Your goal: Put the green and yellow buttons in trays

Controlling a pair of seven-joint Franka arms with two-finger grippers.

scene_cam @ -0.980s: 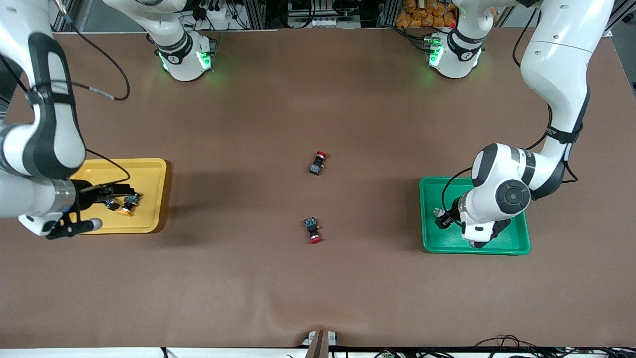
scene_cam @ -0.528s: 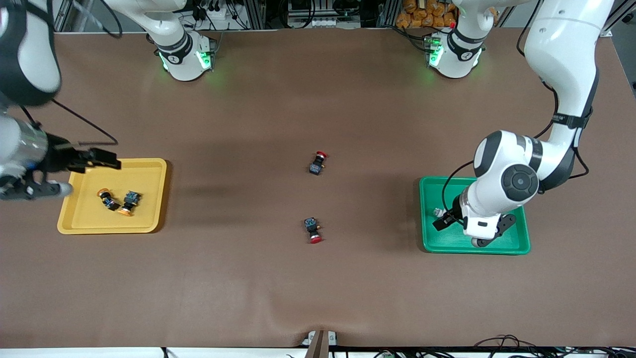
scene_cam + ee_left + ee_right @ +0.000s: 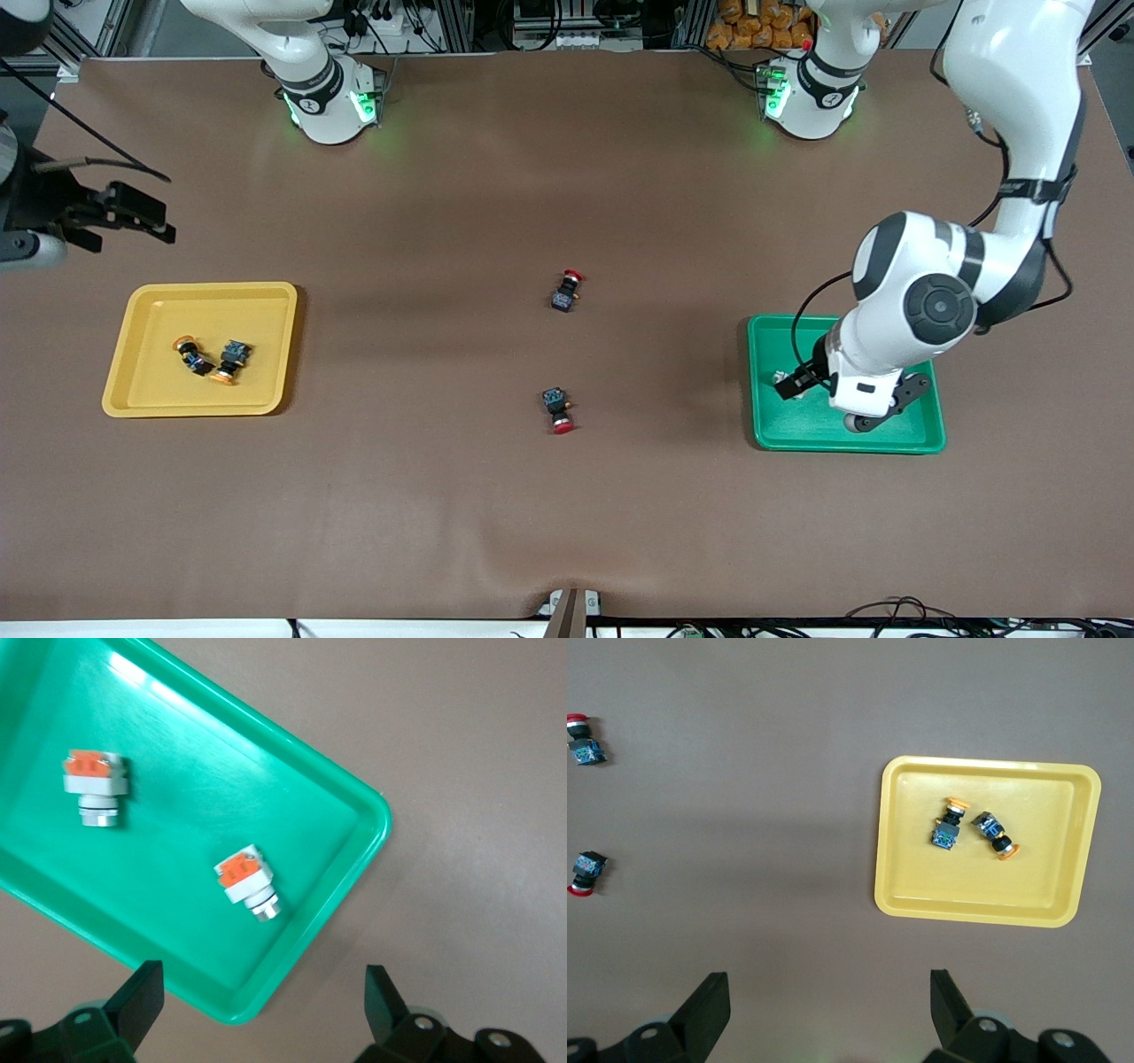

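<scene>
The table (image 3: pixel 567 496) is covered in a matte brown, faintly creased sheet. Two glossy plastic trays with rounded corners and raised rims are seen on it: the yellow tray (image 3: pixel 151 394) near the right arm's end, the green tray (image 3: pixel 797 434) near the left arm's end. Two black-bodied buttons with yellow-orange caps (image 3: pixel 211 360) lie tipped over, close together, in the yellow tray. Two white-grey blocks with orange patches (image 3: pixel 246 879) lie apart in the green tray. The left hand (image 3: pixel 819 390) is held released over the green tray; the right hand (image 3: pixel 106 217) is held released over bare table near the yellow tray. Two red-capped buttons (image 3: pixel 567 291) lie mid-table
</scene>
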